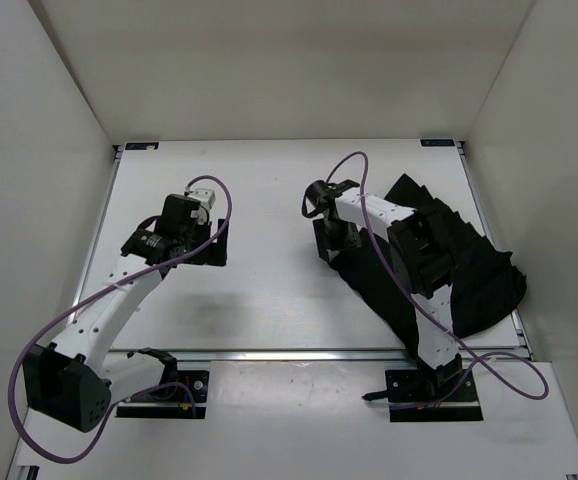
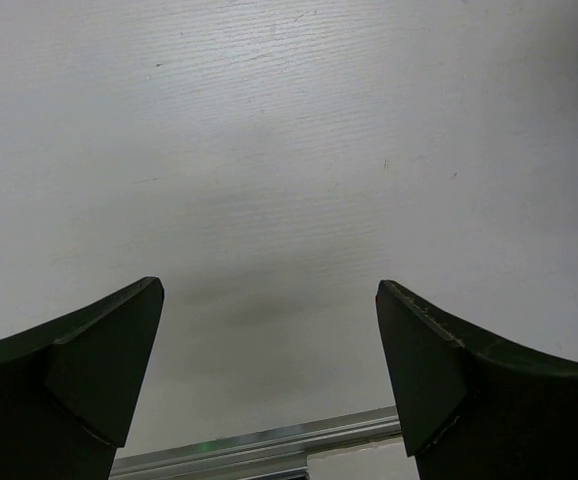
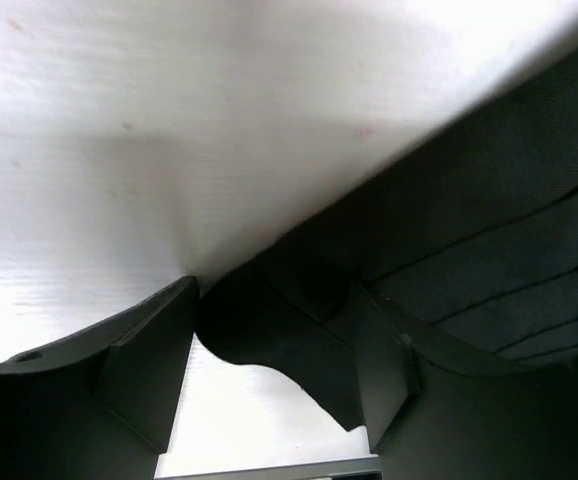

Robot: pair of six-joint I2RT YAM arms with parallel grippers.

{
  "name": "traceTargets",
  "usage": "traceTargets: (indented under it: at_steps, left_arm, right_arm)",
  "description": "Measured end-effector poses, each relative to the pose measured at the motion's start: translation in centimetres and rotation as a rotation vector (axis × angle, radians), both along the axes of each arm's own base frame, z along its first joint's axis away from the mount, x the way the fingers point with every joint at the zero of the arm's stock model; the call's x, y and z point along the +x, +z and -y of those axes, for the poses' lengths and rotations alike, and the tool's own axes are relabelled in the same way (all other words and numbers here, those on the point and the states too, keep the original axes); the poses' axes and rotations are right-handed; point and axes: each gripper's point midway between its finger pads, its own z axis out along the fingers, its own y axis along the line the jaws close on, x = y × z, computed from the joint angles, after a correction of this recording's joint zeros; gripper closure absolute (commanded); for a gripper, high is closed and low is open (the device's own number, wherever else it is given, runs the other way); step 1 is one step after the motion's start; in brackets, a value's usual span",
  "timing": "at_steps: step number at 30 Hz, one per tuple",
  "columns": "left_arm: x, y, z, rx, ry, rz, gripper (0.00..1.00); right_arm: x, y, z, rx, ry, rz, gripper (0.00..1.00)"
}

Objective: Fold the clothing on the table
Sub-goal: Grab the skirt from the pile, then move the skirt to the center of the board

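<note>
Both pairs stand apart. Right fingers (image 3: 139, 360) straddle the skirt's (image 1: 474, 275) corner; left fingers (image 2: 99, 350) hover over worktop (image 1: 259, 190), well left of it.

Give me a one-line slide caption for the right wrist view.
Right claw straddling a corner of the black pleated fabric skirt on the flat white tabletop.
</note>
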Motion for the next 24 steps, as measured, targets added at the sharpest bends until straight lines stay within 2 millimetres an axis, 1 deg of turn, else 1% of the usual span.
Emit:
traceTargets:
  at_steps: [2,3,4,7,10,11,13,14,15,16,17,18,19,20,21,22,23,24]
  left_arm:
    - [-0.1,-0.2,0.0,0.000,-0.001,-0.005,0.01]
    - [-0.1,-0.3,0.0,-0.001,-0.002,-0.006,0.02]
    - [-0.2,-0.4,0.0,-0.001,-0.002,-0.007,0.02]
    - [-0.3,-0.6,0.0,-0.002,-0.003,-0.012,0.02]
    - [-0.3,-0.5,0.2,-0.009,-0.008,-0.010,0.01]
    - [-0.3,-0.5,0.2,-0.012,-0.010,-0.010,0.01]
    - [-0.2,-0.6,0.2,-0.018,-0.010,-0.012,0.02]
    - [-0.2,-0.6,0.3,-0.023,-0.011,-0.012,0.02]
    - [-0.2,-0.5,0.3,-0.030,-0.013,-0.012,0.02]
    - [-0.1,-0.5,0.4,-0.041,-0.014,-0.010,0.01]
    - [0.1,-0.4,0.4,-0.048,-0.010,-0.005,0.01]
    - [0.2,-0.3,0.3,-0.051,-0.005,-0.003,0.01]
    - [0.4,-0.1,0.2,-0.052,-0.001,-0.001,0.01]
    - [0.7,0.3,0.3,-0.054,0.001,0.007,0.01]
    - [1.0,0.9,0.3,-0.057,0.005,0.018,0.02]
    - [1.5,1.6,0.3,-0.059,0.008,0.035,0.01]
    - [2.0,2.6,0.4,-0.063,0.011,0.061,0.01]
    - [2.5,3.7,0.5,-0.069,0.014,0.086,0.01]
  right_arm:
    - [-0.5,-0.1,0.3,-0.004,0.002,-0.011,0.84]
    - [-0.8,-0.3,0.4,-0.008,0.002,-0.020,0.91]
    - [-0.9,-0.3,0.5,-0.013,0.001,-0.025,1.00]
    - [-1.0,-0.3,0.7,-0.025,0.002,-0.034,1.00]
    - [-0.3,0.1,0.2,-0.039,0.033,-0.044,1.00]
    - [0.4,0.5,-0.4,-0.034,0.050,-0.044,1.00]
    - [3.1,2.3,-2.7,0.019,0.087,0.012,1.00]
    - [4.8,3.9,-4.3,0.063,0.104,0.049,1.00]
    - [6.8,5.8,-6.1,0.125,0.119,0.109,1.00]
    - [9.1,8.5,-8.2,0.208,0.134,0.197,1.00]
    - [10.8,11.6,-10.0,0.292,0.148,0.279,1.00]
    - [12.3,15.1,-11.3,0.381,0.159,0.366,1.00]
    - [13.1,18.5,-12.4,0.463,0.173,0.440,1.00]
    - [13.5,22.1,-13.0,0.540,0.187,0.516,1.00]
    - [13.3,25.3,-13.0,0.592,0.197,0.575,1.00]
    - [12.7,28.2,-12.6,0.630,0.206,0.628,1.00]
    - [11.9,30.7,-11.6,0.654,0.208,0.682,1.00]
    - [10.7,33.0,-10.3,0.669,0.203,0.729,1.00]
